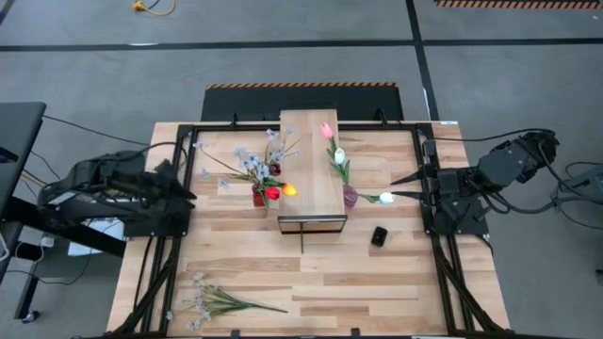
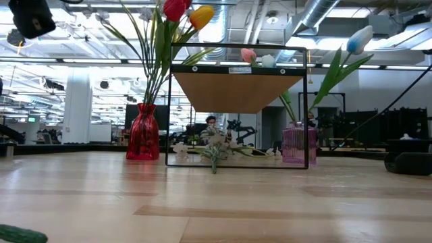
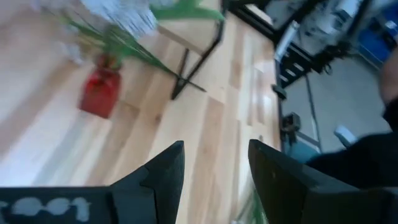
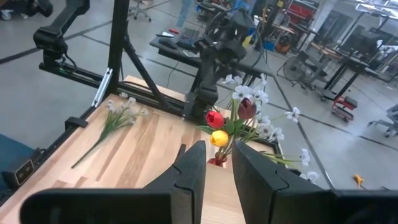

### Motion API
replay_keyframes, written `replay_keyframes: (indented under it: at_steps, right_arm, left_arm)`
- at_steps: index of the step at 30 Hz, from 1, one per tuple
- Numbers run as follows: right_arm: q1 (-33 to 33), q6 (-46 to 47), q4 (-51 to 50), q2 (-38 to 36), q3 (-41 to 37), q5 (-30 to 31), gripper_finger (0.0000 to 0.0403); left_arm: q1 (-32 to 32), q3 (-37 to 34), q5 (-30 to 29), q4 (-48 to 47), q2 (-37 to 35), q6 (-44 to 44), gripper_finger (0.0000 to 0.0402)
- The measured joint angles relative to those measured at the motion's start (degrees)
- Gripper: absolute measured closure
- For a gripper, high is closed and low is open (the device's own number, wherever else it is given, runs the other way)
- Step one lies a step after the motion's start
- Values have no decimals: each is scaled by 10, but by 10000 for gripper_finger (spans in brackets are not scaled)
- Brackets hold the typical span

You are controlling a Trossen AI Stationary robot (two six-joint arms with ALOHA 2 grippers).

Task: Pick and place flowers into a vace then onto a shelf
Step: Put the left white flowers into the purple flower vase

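Tulips (image 1: 279,191) in red vase (image 1: 258,197); shelf (image 1: 311,169) mid-table.

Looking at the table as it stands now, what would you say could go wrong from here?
The red vase stands on the tabletop hard against the shelf, crammed with tall flowers; lifting it onto the shelf could tip it or snag stems on the frame. The white tulip leans out of the purple vase toward the right gripper, so an advance might knock it. The loose spray lies near the table edge, awkward for the left gripper.
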Motion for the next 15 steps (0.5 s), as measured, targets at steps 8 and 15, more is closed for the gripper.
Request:
replay_keyframes:
  at_steps: [8, 15]
  right_arm:
    - [0, 5, 0, 0, 0, 0, 332]
    - [0, 15, 5, 0, 0, 0, 332]
  left_arm:
    - [0, 10, -7, 11, 6, 47, 234]
    - [-5, 8, 66, 136, 37, 116, 235]
